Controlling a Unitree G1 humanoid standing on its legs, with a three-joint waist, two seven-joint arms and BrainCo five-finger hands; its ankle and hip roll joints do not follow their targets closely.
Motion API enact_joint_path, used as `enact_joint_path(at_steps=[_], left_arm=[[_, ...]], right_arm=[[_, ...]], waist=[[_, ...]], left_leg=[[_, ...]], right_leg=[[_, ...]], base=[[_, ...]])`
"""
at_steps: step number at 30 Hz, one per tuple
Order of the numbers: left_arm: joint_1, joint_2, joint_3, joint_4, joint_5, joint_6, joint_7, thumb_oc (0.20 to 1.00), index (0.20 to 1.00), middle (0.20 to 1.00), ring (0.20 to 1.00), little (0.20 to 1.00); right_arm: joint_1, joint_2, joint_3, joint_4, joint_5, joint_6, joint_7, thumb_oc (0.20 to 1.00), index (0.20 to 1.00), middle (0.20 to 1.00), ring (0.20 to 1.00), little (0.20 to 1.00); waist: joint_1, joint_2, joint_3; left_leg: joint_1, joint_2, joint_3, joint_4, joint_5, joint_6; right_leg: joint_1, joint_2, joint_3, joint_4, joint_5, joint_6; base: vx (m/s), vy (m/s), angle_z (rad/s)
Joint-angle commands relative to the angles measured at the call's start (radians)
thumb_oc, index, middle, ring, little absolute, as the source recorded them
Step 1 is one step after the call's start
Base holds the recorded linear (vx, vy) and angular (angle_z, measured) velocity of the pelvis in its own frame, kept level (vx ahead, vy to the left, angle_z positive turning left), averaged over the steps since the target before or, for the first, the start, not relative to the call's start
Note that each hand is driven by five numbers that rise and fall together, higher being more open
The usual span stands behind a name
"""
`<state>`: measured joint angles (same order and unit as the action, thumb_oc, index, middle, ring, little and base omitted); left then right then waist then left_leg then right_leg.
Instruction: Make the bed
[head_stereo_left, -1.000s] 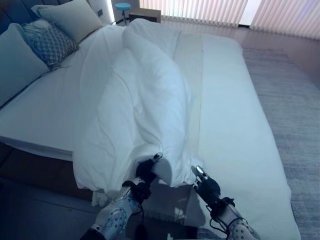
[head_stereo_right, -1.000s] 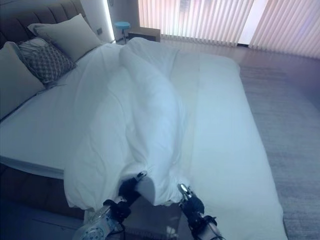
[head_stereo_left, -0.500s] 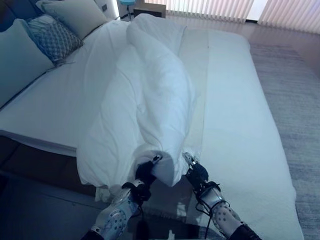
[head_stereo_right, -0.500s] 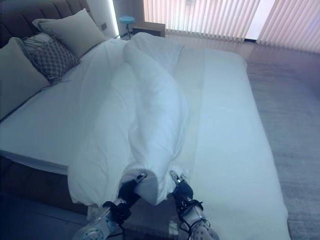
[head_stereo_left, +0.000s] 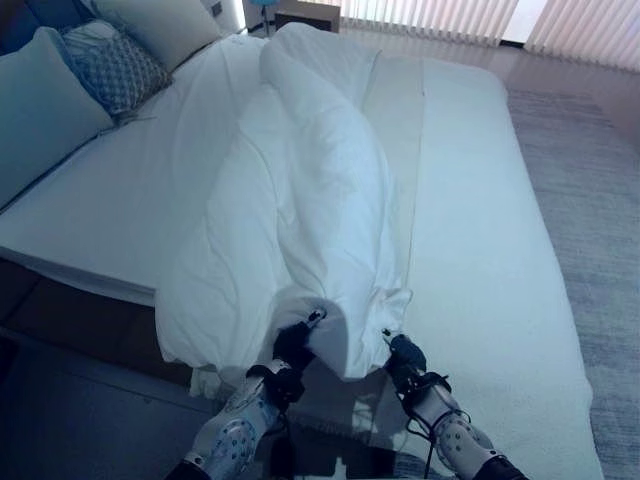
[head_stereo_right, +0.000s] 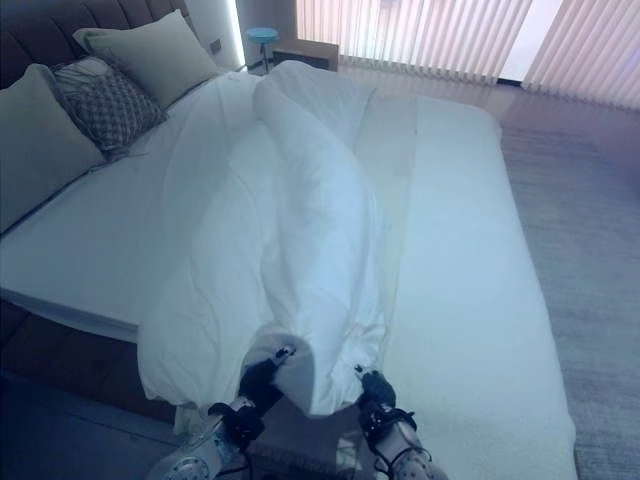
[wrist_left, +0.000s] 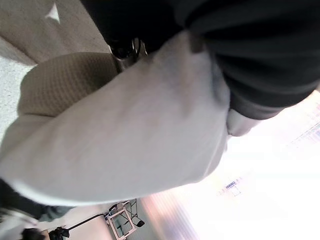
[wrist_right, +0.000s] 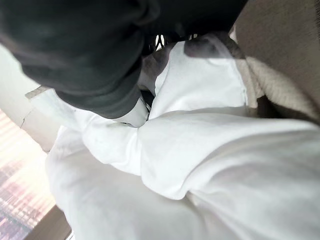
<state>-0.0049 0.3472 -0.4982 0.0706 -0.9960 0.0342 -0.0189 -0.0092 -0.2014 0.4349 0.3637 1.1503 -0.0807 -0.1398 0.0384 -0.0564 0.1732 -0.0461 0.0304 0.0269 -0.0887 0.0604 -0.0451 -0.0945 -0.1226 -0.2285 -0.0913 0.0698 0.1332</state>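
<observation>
Duvet (head_stereo_left: 300, 200), white and bunched into a long ridge, is lying down the middle of the bed (head_stereo_left: 480, 260), and we are seeing its near end hanging over the near side edge. Our left robot hand (head_stereo_left: 292, 345) is pinching that near end from the left, its fingers curling into the cloth. Our right robot hand (head_stereo_left: 405, 358) is gripping the fold just beside it on the right. Pillows (head_stereo_left: 110, 60) are resting at the headboard end.
</observation>
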Motion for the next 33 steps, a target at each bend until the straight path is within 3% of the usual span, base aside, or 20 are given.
enact_joint_path(at_steps=[1, 8, 13, 20, 21, 22, 23, 26, 28, 30, 33], left_arm=[[-0.004, -0.025, -0.025, -0.052, -0.003, -0.030, -0.022, 0.200, 0.200, 0.200, 0.200, 0.200], [0.057, -0.047, 0.139, -0.012, 0.037, -0.069, 0.030, 0.200, 0.200, 0.200, 0.200, 0.200], [0.094, -0.107, 0.296, 0.027, 0.049, -0.115, 0.135, 0.200, 0.200, 0.200, 0.200, 0.200], [0.097, -0.150, 0.397, 0.059, 0.070, -0.150, 0.195, 0.200, 0.200, 0.200, 0.200, 0.200], [0.090, -0.158, 0.405, 0.064, 0.070, -0.154, 0.203, 0.200, 0.200, 0.200, 0.200, 0.200], [0.090, -0.158, 0.405, 0.064, 0.070, -0.154, 0.203, 0.200, 0.200, 0.200, 0.200, 0.200], [0.087, -0.164, 0.409, 0.071, 0.072, -0.155, 0.210, 0.200, 0.200, 0.200, 0.200, 0.200], [0.080, -0.176, 0.405, 0.089, 0.067, -0.154, 0.216, 0.200, 0.200, 0.200, 0.200, 0.200], [0.085, -0.189, 0.403, 0.092, 0.057, -0.154, 0.218, 0.200, 0.200, 0.200, 0.200, 0.200], [0.081, -0.197, 0.398, 0.108, 0.041, -0.157, 0.225, 0.200, 0.200, 0.200, 0.200, 0.200], [0.090, -0.205, 0.404, 0.101, 0.045, -0.159, 0.224, 0.200, 0.200, 0.200, 0.200, 0.200]], right_arm=[[0.009, 0.034, -0.031, -0.087, 0.022, -0.015, 0.043, 0.200, 0.200, 0.200, 0.200, 0.200], [0.119, 0.060, -0.241, -0.230, 0.104, -0.105, 0.037, 0.200, 0.200, 0.200, 0.200, 0.200], [0.115, 0.092, -0.397, -0.298, 0.074, -0.195, -0.040, 0.200, 0.200, 0.200, 0.200, 0.200], [0.052, 0.119, -0.463, -0.332, 0.019, -0.257, -0.111, 0.200, 0.200, 0.200, 0.200, 0.200], [0.042, 0.123, -0.461, -0.326, 0.017, -0.260, -0.120, 0.200, 0.200, 0.200, 0.200, 0.200], [0.042, 0.123, -0.461, -0.326, 0.017, -0.260, -0.120, 0.200, 0.200, 0.200, 0.200, 0.200], [0.053, 0.123, -0.463, -0.322, 0.018, -0.260, -0.123, 0.200, 0.200, 0.200, 0.200, 0.200], [0.066, 0.125, -0.461, -0.316, 0.015, -0.255, -0.128, 0.200, 0.200, 0.200, 0.200, 0.200], [0.080, 0.129, -0.458, -0.301, 0.012, -0.247, -0.137, 0.200, 0.200, 0.200, 0.200, 0.200], [0.090, 0.135, -0.454, -0.270, 0.024, -0.247, -0.138, 0.200, 0.200, 0.200, 0.200, 0.200], [0.120, 0.135, -0.434, -0.232, 0.026, -0.222, -0.127, 0.200, 0.200, 0.200, 0.200, 0.200]], waist=[[-0.011, -0.005, 0.004], [-0.040, -0.004, -0.038], [-0.065, 0.002, -0.075], [-0.064, 0.010, -0.068], [-0.056, 0.017, -0.060], [-0.056, 0.017, -0.060], [-0.060, 0.022, -0.063], [-0.065, 0.019, -0.079], [-0.059, 0.008, -0.102], [-0.065, 0.007, -0.110], [-0.065, 0.005, -0.119]], left_leg=[[0.009, -0.068, 0.013, 0.001, -0.085, 0.019], [0.048, -0.073, 0.038, 0.001, -0.102, 0.029], [0.092, -0.081, 0.075, 0.001, -0.118, 0.048], [0.128, -0.090, 0.143, 0.001, -0.118, 0.077], [0.124, -0.080, 0.155, 0.001, -0.108, 0.078], [0.124, -0.081, 0.154, 0.001, -0.108, 0.078], [0.114, -0.073, 0.152, 0.001, -0.095, 0.077], [0.106, -0.073, 0.143, 0.001, -0.087, 0.074], [0.095, -0.082, 0.135, 0.001, -0.077, 0.068], [0.084, -0.080, 0.114, 0.001, -0.054, 0.058], [0.061, -0.086, 0.089, 0.001, -0.034, 0.046]], right_leg=[[0.040, 0.020, 0.030, 0.004, 0.007, 0.029], [0.062, 0.018, 0.057, 0.004, 0.009, 0.036], [0.078, 0.016, 0.111, 0.004, 0.024, 0.043], [0.025, -0.001, 0.136, 0.105, 0.063, 0.068], [0.008, -0.003, 0.097, 0.179, 0.035, 0.058], [0.006, -0.003, 0.096, 0.183, 0.033, 0.058], [0.018, 0.020, 0.093, 0.229, -0.028, 0.037], [0.044, 0.046, 0.103, 0.242, -0.082, 0.018], [0.087, 0.055, 0.105, 0.193, -0.094, 0.008], [0.091, 0.089, 0.153, 0.172, -0.103, -0.015], [0.105, 0.095, 0.143, 0.124, -0.097, -0.025]], base=[[-0.01, 0.028, 0.11], [0.01, 0.027, -0.03], [-0.01, 0.079, -0.34], [-0.11, 0.076, -0.48], [-0.16, 0.031, -0.58], [-0.20, 0.023, -0.46], [-0.09, -0.004, -0.19], [-0.07, -0.039, 0.10], [-0.03, -0.088, 0.27], [-0.05, -0.102, 0.12], [-0.09, -0.091, 0.17]])
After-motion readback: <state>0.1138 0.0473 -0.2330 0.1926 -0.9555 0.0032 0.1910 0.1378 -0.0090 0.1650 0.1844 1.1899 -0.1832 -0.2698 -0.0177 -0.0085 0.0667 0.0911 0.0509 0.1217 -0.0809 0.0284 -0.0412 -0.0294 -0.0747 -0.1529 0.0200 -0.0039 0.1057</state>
